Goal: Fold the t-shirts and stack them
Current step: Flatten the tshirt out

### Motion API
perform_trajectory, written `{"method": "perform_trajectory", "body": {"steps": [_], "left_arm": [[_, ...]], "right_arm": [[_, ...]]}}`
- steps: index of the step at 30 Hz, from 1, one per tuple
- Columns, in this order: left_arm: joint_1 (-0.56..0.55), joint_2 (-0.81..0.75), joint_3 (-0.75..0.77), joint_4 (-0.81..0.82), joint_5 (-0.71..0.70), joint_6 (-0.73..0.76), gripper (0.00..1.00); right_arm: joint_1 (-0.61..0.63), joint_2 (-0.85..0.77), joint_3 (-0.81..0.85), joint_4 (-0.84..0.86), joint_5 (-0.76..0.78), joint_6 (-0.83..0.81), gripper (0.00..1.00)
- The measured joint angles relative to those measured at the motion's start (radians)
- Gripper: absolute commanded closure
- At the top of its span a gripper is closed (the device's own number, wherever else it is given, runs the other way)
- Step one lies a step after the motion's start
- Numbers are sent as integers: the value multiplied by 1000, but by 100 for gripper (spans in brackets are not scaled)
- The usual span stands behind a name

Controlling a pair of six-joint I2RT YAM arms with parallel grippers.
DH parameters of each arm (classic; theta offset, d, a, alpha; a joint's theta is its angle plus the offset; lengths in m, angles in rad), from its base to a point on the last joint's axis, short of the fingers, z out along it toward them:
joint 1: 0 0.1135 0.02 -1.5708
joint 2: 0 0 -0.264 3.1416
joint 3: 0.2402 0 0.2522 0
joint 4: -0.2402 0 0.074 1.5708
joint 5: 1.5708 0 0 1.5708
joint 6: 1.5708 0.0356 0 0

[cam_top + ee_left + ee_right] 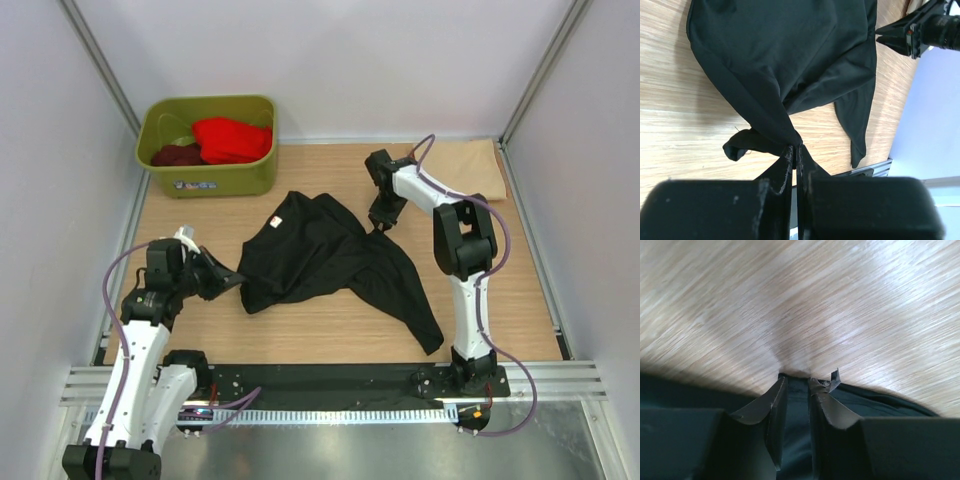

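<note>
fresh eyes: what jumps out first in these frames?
A crumpled black t-shirt sprawls centre-frame, its left corner pinched in the shut left tool. The right tool straddles its far right edge, not quite closed. Back left, an olive tub holds a bright red shirt.

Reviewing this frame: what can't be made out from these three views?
- Right wrist view, blurred: cloth of the black t-shirt sits inside the right gripper; whether it is gripped is unclear.
- Top view: the right arm covers part of the beige t-shirt.
- Top view: the tub wall hides what lies under the red t-shirt and maroon t-shirt.
- Left wrist view: the left gripper hides how much cloth it pinches.
</note>
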Motion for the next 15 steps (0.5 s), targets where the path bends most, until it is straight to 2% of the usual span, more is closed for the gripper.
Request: {"method": "perform_trajectory", "body": {"steps": [7, 15], "left_arm": [[0, 1, 1, 0, 0, 21, 100], [0, 1, 2, 0, 0, 26, 100]], "right_arm": [[17, 48, 56, -86, 15, 98, 68], [24, 70, 103, -122, 18, 138, 65]]}}
